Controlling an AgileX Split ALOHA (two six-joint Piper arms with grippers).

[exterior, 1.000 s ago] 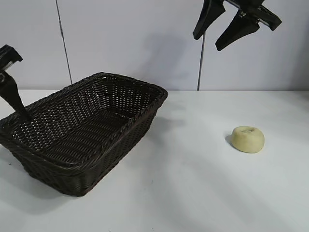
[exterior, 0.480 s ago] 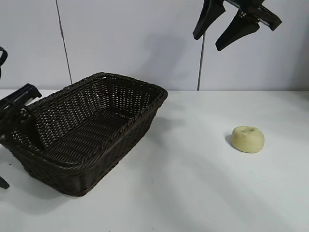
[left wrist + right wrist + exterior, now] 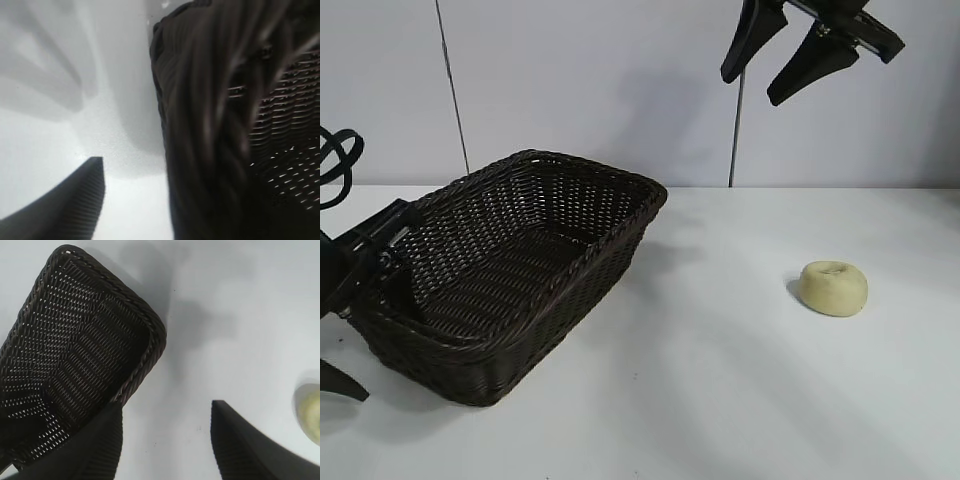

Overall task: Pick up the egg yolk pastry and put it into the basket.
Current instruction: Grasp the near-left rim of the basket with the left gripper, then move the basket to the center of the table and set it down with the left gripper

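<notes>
meanwhile the left gripper (image 3: 350, 300) had come down astride the basket (image 3: 520, 260) rim, half closed; the right gripper (image 3: 800, 50) hung open, empty, high above the untouched egg yolk pastry (image 3: 833, 288).

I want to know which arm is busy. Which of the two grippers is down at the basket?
The left gripper, straddling the basket's end wall. The right gripper hangs high above the table.

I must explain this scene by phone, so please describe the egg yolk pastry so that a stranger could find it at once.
On the white table, look away from the big dark brown wicker basket toward the exterior view's right side. The egg yolk pastry lies there alone on the bare surface. It is the only small, pale yellow thing: a round bun with a dimpled top.
</notes>
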